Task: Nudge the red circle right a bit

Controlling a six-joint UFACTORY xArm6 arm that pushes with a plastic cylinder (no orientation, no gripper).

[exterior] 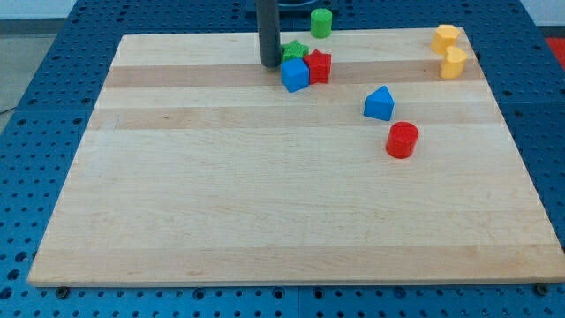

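Observation:
The red circle (402,140) is a short red cylinder at the view's right of centre on the wooden board (265,203). A blue triangular block (380,103) sits just above and to its left. My tip (269,64) is near the view's top, just left of a cluster made of a blue cube (295,74), a red star-shaped block (319,66) and a green block (294,49). The tip is far to the upper left of the red circle and does not touch it.
A green cylinder (320,23) stands at the board's top edge. Two yellow blocks (446,38) (454,64) sit at the top right corner. Blue perforated table surrounds the board.

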